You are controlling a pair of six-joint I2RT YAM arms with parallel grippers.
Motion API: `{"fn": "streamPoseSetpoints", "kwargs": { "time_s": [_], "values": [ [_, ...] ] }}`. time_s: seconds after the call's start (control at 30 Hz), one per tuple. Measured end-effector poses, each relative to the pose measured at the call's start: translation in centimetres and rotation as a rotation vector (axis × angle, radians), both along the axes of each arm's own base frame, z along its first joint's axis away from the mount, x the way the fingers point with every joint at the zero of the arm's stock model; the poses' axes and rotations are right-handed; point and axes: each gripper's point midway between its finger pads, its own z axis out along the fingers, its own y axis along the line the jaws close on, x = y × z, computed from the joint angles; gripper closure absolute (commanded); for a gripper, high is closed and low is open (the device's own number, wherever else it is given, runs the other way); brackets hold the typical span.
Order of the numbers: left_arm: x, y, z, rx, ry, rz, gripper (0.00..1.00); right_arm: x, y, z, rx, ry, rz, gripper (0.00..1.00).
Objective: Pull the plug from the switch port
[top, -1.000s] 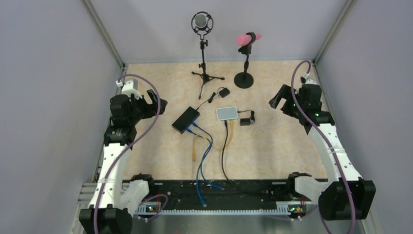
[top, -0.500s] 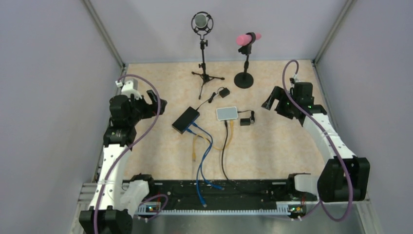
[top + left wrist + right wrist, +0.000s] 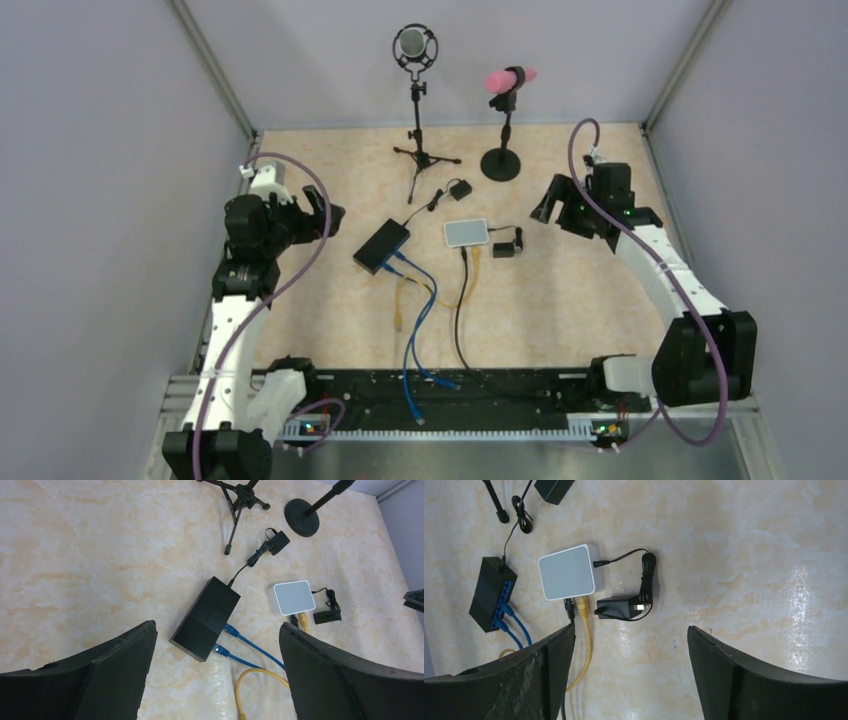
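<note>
We record 1 change over the last second: the right claw point(image 3: 548, 203) has swung inward, away from the side wall behind it, while the left claw point(image 3: 322, 215) has kept its station. Both claws stand wide and hold nothing. The switch point(image 3: 206, 616) lies below and ahead of the left claw, framed between its 2 fingers, with 2 blue plugs point(image 3: 230, 629) seated in the face turned toward its right finger. From the right claw, the switch sits far out on the left-finger side, beyond the white router point(image 3: 565, 571). The power adapter point(image 3: 618, 607) lies almost under the gap. We judge the approach as only begun: neither plug is touched, and the left claw has the shorter path. For clearance, bare table point(image 3: 749, 555) opens on the right claw's right-finger side. The yellow cable point(image 3: 584, 625) and a black lead crowd its left finger. The blue cables point(image 3: 260, 652) trail off past the left claw's right finger. The 2 microphone stands point(image 3: 415, 120) stand beyond the switch, well apart from either claw.
</note>
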Motion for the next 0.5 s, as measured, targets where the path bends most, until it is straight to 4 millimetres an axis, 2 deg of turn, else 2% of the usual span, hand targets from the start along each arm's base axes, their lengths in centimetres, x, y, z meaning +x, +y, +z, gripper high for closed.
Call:
{"fn": "streamPoseSetpoints", "kwargs": {
  "time_s": [0.2, 0.3, 0.4, 0.5],
  "values": [
    [-0.3, -0.8, 0.1, -0.016, 0.002, -0.043, 0.06, 0.2, 0.5, -0.8, 0.033, 0.032, -0.007, 0.32],
    [-0.3, -1.1, 0.0, -0.019, 0.004, -0.059, 0.06, 0.8, 1.3, -1.3, 0.075, 0.043, 0.005, 0.32],
    [-0.4, -1.4, 0.0, -0.017, 0.004, -0.073, 0.06, 1.2, 2.4, -3.2, 0.088, 0.089, 0.031, 0.35],
    [-0.5, -1.7, -0.2, -0.014, 0.009, -0.083, 0.06, 0.9, 4.2, -6.0, 0.088, 0.176, 0.085, 0.39]
  ]
}}
